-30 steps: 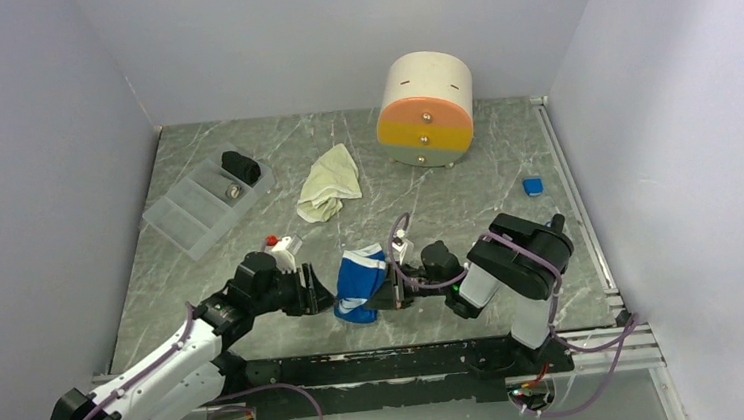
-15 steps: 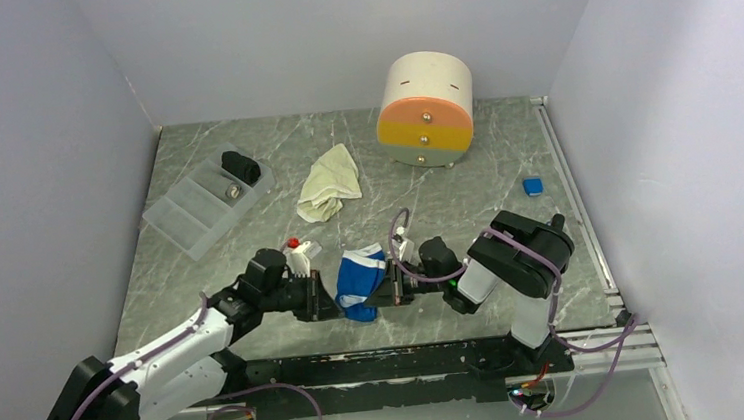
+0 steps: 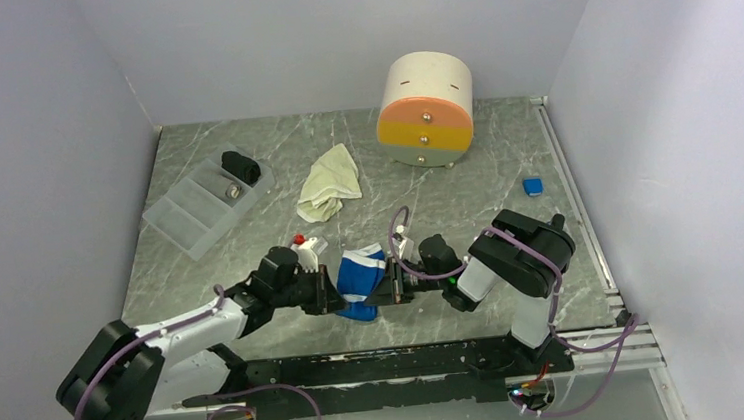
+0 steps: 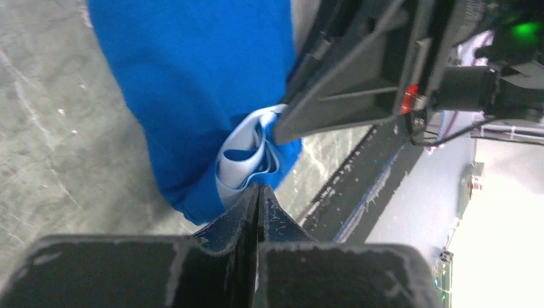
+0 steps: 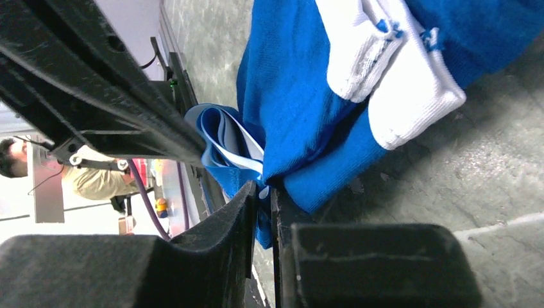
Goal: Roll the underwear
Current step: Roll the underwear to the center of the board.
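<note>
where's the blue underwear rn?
Top view: blue underwear sits centre, near the front edge of the table, between the left gripper and right gripper, both touching it; the cream garment lies farther back.

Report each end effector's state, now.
Left end effector: closed, pinching the blue underwear at its trim.
Right end effector: closed on the blue underwear too.

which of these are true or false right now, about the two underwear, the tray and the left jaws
1. The blue underwear lies between the two arms. True.
2. The cream underwear sits inside the clear tray. False: it lies on the table, apart from the tray.
3. The left jaws are shut on the blue underwear. True.
4. The black bundle lies on bare table. False: it sits in the tray's far end compartment.
</note>
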Motion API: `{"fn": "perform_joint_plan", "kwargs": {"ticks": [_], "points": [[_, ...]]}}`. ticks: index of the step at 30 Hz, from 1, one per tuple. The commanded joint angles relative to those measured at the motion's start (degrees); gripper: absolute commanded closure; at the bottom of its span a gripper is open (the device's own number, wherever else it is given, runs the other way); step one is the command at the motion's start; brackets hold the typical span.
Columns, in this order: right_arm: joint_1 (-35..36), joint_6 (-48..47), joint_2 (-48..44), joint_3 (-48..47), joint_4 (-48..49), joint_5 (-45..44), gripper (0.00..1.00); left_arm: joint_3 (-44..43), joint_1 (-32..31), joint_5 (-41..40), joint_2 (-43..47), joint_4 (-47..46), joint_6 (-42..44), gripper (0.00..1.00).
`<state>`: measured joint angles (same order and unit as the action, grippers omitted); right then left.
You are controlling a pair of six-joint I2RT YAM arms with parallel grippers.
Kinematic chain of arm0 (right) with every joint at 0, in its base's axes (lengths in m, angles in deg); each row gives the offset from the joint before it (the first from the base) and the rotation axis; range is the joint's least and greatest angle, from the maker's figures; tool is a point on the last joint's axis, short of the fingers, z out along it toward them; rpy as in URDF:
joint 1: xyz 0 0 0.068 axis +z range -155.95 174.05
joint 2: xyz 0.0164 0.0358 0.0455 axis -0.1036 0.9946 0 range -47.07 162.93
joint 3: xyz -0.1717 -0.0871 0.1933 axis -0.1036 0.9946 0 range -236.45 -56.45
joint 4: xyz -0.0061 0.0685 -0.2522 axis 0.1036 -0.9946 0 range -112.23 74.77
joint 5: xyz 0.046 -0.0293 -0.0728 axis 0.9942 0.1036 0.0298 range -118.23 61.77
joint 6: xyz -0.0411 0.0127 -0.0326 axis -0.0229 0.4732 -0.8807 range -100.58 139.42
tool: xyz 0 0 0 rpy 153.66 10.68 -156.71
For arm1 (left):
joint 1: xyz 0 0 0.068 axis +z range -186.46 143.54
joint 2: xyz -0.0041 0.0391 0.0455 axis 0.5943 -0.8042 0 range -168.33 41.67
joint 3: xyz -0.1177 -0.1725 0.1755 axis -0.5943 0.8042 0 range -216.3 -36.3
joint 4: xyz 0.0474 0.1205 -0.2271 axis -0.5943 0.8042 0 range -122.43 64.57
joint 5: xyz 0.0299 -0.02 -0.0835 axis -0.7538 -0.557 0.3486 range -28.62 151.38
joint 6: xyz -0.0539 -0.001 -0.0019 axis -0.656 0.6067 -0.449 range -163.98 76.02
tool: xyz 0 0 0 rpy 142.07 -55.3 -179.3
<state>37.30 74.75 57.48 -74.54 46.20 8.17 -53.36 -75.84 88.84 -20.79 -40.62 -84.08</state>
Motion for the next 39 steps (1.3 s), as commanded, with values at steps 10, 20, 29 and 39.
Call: {"fn": "perform_joint_plan", "kwargs": {"ticks": [10,20,29,39], "points": [[-0.88,-9.57,-15.84,-1.64,-16.37,-4.33,0.57,0.7,-0.35,-8.39,-6.29,-5.66,2.43,0.95],[7.96,-50.23,-35.69,-6.0,-40.14,-18.05,0.42,0.28,-0.4,-6.48,-8.2,-6.14,3.05,0.95],[22.11,-91.45,-34.18,-3.72,-39.99,-24.31,0.43,-2.72,-0.42,-6.82,-10.56,-2.06,4.71,0.95],[27.67,-104.49,-25.42,-6.28,-38.65,-31.65,0.48,-2.39,-0.43,-5.5,-11.89,-3.47,4.24,0.95]]}}
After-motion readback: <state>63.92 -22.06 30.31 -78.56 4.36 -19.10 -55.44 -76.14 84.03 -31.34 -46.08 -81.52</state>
